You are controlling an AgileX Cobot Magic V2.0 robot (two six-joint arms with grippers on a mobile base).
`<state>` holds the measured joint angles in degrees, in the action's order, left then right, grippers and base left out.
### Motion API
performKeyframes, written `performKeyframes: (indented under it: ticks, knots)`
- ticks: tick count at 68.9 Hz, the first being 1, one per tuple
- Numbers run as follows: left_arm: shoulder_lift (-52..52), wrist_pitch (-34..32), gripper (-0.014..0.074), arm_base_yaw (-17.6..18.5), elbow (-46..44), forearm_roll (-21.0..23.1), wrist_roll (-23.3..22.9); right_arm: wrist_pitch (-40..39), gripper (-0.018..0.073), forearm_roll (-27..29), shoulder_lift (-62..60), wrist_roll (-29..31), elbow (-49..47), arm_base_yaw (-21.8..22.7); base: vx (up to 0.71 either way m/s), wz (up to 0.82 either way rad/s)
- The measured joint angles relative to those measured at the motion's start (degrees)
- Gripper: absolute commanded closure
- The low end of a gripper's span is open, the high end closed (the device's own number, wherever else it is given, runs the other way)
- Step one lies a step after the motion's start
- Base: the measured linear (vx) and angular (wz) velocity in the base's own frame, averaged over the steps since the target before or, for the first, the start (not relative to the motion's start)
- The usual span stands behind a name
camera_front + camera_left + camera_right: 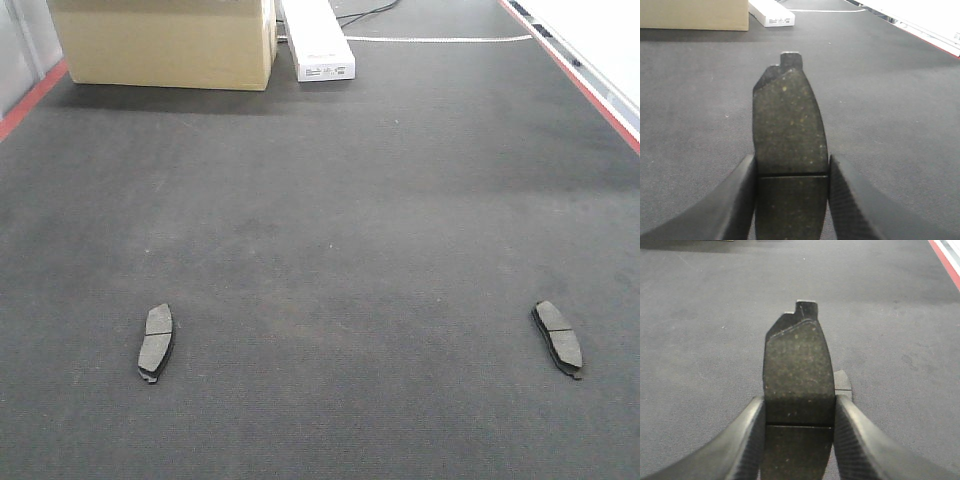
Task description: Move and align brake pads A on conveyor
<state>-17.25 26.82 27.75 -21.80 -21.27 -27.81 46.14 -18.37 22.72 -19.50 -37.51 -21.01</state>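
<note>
Two pads [155, 342] [558, 338] lie well apart on the belt [330, 230]. Your left gripper [791, 195] pinches a third [788, 125], your right gripper [798, 437] a fourth [797, 370]. Placing and aligning both remain.

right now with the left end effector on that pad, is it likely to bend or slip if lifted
Probably stiff: the pad sticks straight out between the left end effector's fingers with no sag. Likely dense for its size, given the metal tab at its tip. It could slip somewhat, since only its narrow edges are pinched, though its grainy face suggests decent friction.
</note>
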Motion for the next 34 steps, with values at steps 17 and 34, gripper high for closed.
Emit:
performKeyframes:
  ticks: [17,34]
  knots:
    - [0.0,0.0,0.0603,0.0,0.0,0.0,0.0,0.6,0.0564,0.0,0.0,0.0,0.0,0.0,0.00,0.00]
    - [0.0,0.0,0.0603,0.0,0.0,0.0,0.0,0.6,0.0564,0.0,0.0,0.0,0.0,0.0,0.00,0.00]
